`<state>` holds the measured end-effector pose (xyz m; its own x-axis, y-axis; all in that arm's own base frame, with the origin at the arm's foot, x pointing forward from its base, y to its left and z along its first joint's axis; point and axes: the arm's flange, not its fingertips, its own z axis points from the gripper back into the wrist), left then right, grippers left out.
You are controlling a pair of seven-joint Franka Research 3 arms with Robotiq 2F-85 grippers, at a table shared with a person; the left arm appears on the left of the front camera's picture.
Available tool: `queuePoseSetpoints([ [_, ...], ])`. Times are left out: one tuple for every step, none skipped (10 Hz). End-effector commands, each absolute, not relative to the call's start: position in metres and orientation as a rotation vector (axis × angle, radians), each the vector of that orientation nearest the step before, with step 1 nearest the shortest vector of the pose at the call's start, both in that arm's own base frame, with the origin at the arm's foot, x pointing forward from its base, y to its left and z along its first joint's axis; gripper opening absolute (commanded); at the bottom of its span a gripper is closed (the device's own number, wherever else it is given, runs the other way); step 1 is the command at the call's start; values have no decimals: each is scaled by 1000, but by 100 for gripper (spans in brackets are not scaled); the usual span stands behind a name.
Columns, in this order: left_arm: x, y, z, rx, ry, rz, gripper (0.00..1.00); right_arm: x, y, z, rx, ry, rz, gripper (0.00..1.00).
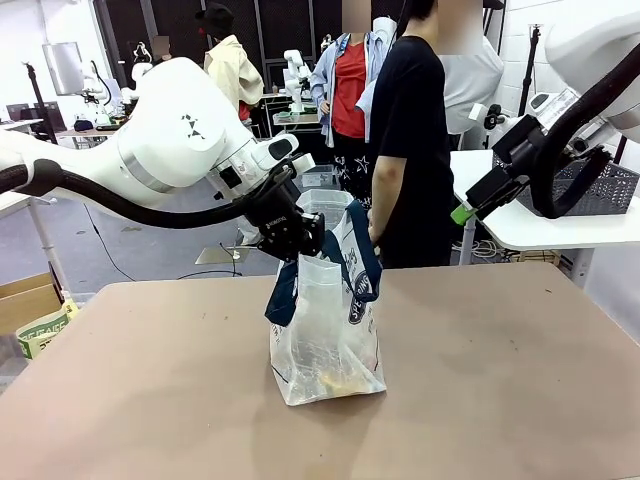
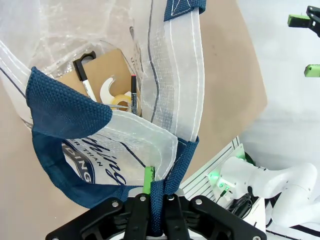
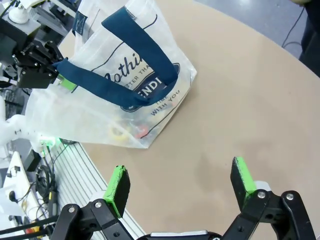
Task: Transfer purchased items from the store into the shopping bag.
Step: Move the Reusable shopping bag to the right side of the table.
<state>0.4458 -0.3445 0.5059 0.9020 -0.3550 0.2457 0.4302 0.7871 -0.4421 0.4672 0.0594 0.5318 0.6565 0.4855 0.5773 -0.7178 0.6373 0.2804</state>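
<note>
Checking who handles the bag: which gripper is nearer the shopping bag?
Left. The left gripper is shut on the shopping bag strap handle; the right gripper hangs open, off to the side, above the table.

One shopping bag [image 1: 328,330], two hands

From my station I see a tan bench [image 1: 520,380] with a rounded far edge on a grey floor [image 1: 150,250]. A white side table [image 1: 560,228] stands at right, an open cardboard box [image 1: 25,300] at left, and dark panels [image 1: 170,25] line the back wall.
</note>
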Motion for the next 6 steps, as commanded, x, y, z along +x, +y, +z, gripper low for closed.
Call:
queuePoseSetpoints([
  [452, -358, 520, -411, -93, -442, 0, 469, 61, 533, 532, -489, 716, 100],
  [459, -366, 536, -288, -82, -418, 0, 469, 61, 533, 532, -489, 716, 100],
  [465, -371, 549, -203, -89, -429, 0, 469, 61, 533, 532, -489, 716, 100],
  [472, -373, 560, -168, -103, -430, 0, 469, 61, 533, 532, -489, 716, 100],
  [479, -372, 573, -132, -118, -428, 0, 469, 61, 533, 532, -489, 716, 100],
  [489, -369, 583, -79, -137, -425, 0, 469, 61, 533, 532, -489, 716, 100],
])
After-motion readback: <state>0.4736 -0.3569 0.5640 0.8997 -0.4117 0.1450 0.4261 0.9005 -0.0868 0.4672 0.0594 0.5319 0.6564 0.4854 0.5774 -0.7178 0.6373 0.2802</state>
